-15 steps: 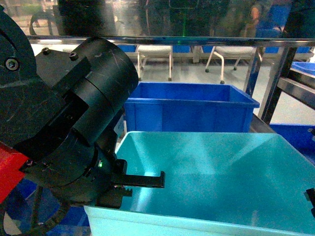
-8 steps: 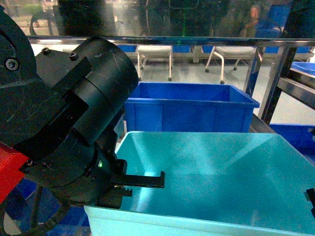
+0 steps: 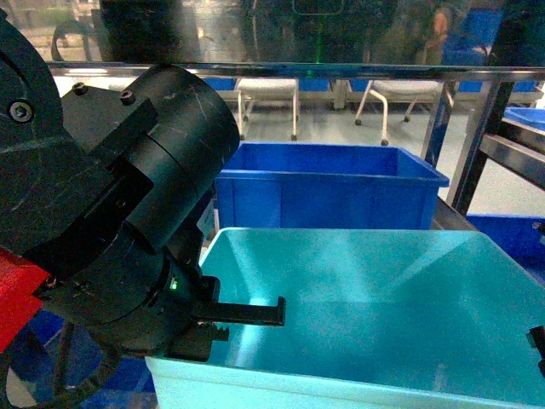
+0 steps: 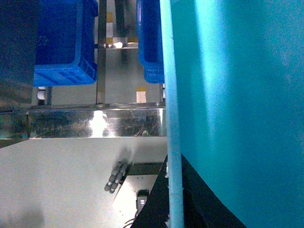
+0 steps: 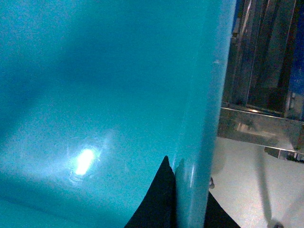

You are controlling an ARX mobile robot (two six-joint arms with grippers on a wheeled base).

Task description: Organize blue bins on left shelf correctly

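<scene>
A light turquoise blue bin (image 3: 366,298) fills the lower head view, held up in front of the steel frame of the left shelf (image 3: 341,72). My left gripper (image 3: 249,317) is shut on the bin's left wall, one finger inside and one outside. The left wrist view shows the bin's rim (image 4: 172,118) running between the left gripper's (image 4: 174,209) black fingers. My right gripper (image 3: 538,345) barely shows at the bin's right edge. In the right wrist view the right gripper (image 5: 190,206) pinches the bin's wall (image 5: 204,118). The bin looks empty.
A dark blue crate (image 3: 328,183) sits just behind the bin on the rack. More dark blue crates (image 4: 59,42) hang over a steel rail (image 4: 95,121). A steel upright (image 3: 477,145) stands at right. A red part (image 3: 15,298) sits at far left.
</scene>
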